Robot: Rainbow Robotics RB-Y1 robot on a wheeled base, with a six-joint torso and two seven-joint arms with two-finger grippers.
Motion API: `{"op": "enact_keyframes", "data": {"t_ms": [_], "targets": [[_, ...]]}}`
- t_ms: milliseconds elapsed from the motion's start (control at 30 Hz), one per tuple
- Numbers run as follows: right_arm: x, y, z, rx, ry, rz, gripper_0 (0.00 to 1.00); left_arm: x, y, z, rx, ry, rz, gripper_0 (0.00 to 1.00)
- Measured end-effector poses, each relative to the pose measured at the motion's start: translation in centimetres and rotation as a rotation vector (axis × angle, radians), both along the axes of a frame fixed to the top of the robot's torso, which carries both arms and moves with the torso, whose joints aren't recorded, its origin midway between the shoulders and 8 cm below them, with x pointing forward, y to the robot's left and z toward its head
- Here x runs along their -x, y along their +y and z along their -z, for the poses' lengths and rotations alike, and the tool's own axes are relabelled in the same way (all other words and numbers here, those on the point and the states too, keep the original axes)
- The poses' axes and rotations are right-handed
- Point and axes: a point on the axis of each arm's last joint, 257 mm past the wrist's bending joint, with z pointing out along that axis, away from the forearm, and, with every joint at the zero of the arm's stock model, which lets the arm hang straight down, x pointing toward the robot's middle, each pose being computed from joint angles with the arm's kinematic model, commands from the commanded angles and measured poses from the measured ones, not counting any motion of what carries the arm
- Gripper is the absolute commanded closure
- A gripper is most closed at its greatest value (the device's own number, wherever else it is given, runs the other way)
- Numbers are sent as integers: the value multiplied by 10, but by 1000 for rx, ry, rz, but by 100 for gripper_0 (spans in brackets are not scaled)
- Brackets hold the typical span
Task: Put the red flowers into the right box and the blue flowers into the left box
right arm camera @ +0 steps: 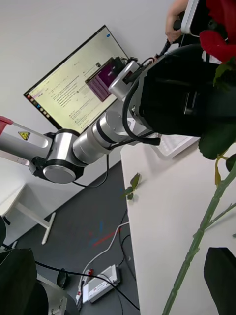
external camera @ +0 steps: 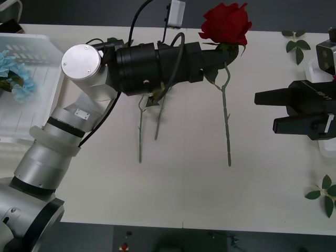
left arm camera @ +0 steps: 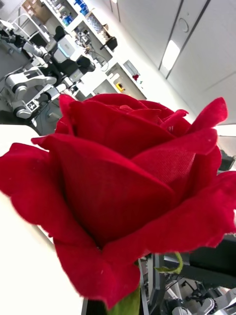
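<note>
Your left gripper (external camera: pixel 212 56) sits over the middle of the white table (external camera: pixel 184 189), its black wrist housing turned sideways toward the right. At its tip it pinches a red rose (external camera: pixel 226 23) by the stem just under the bloom — the fingers themselves reach out of the housing to the stem, and the flower hangs from that spot. The bloom sits just to the far right of the claw, and the long green stem (external camera: pixel 226 126) drops from the tip toward the near edge of the table. In the left wrist view the same rose (left arm camera: pixel 118 197) sits right against the camera, petals open.

Two more green stems (external camera: pixel 149 123) poke out from under the left arm's housing toward you; their heads are hidden beneath the arm, so you cannot tell which flowers they are.

Your right gripper (external camera: pixel 275 111) waits at the right side of the table, well to the right of the held rose, its black fingers spread apart with nothing between them. From the right wrist view the held stem (right arm camera: pixel 199 236) passes close by.

The left box (external camera: pixel 31 79) — the slotted white basket — lies at the far left, with a pale blue flower (external camera: pixel 13 73) resting inside it. Loose leaf sprigs (external camera: pixel 296 44) lie at the far right, and another sprig (external camera: pixel 325 194) at the near right.
</note>
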Motion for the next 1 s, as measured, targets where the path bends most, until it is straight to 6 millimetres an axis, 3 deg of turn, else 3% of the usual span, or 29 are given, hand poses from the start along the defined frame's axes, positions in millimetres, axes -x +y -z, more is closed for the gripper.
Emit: {"op": "enact_keyframes", "data": {"t_ms": [1000], "targets": [[0, 0, 0, 0, 0, 0, 0, 5, 1, -11, 42, 20, 24, 100]]}}
